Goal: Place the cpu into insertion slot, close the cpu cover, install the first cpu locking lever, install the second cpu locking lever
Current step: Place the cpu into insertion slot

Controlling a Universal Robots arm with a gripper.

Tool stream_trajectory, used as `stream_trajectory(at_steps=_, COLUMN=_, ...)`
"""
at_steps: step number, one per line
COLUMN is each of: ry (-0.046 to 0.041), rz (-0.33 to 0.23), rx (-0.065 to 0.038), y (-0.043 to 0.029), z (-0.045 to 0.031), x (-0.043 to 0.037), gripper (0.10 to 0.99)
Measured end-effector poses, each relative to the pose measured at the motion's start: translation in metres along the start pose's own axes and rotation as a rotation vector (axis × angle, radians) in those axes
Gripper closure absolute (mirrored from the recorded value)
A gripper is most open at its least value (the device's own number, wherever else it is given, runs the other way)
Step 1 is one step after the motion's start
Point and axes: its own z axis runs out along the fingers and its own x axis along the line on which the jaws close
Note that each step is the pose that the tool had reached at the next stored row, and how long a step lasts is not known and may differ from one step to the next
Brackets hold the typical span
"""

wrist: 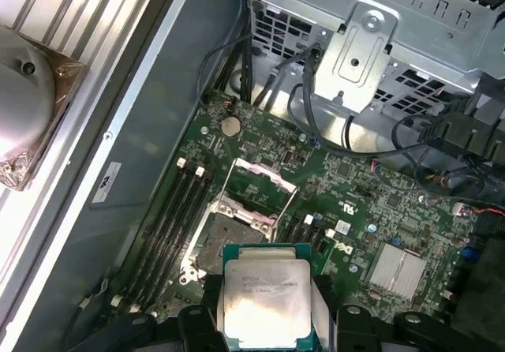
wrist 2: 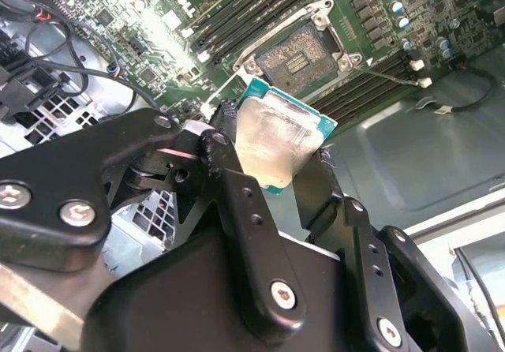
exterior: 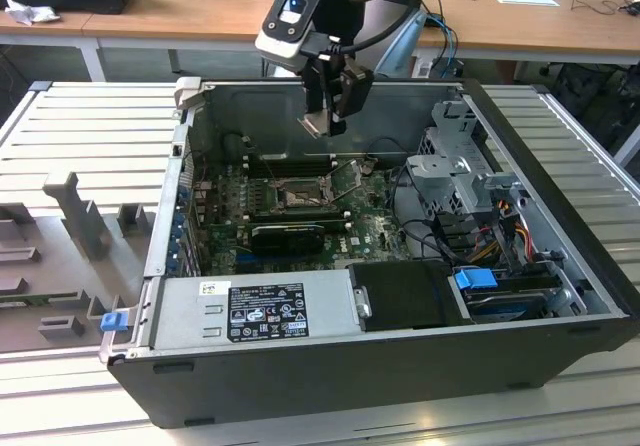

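Note:
My gripper [exterior: 322, 121] hangs above the open computer case, shut on the cpu [exterior: 317, 125] by two opposite edges. The cpu [wrist: 264, 297] is a small square chip with a pale metal top and a teal border, also seen in the second wrist view [wrist 2: 276, 143]. Below it on the green board lies the insertion slot [wrist: 226, 240], dark and open, with a silvery rim; it also shows in the exterior view [exterior: 298, 199] and the second wrist view [wrist 2: 302, 55]. The cpu cover [wrist: 264, 172] is swung open beside the slot. The chip is still clear of the slot.
A grey power supply box [exterior: 250, 311] fills the case's near side. A metal drive cage [exterior: 465, 166] with cables sits at the exterior view's right. A black bank of memory slots lies just in front of the slot. Memory slots [wrist: 170, 210] run alongside it.

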Motion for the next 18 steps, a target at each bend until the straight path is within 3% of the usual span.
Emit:
stream_trajectory(at_steps=12, ry=-0.0064, rz=0.073, rx=-0.001, y=-0.0001, z=0.0008, x=0.0000, gripper=0.557)
stream_trajectory(at_steps=18, ry=-0.0178, rz=0.202, rx=-0.004, y=-0.0002, z=0.0023, x=0.0000, gripper=0.557)
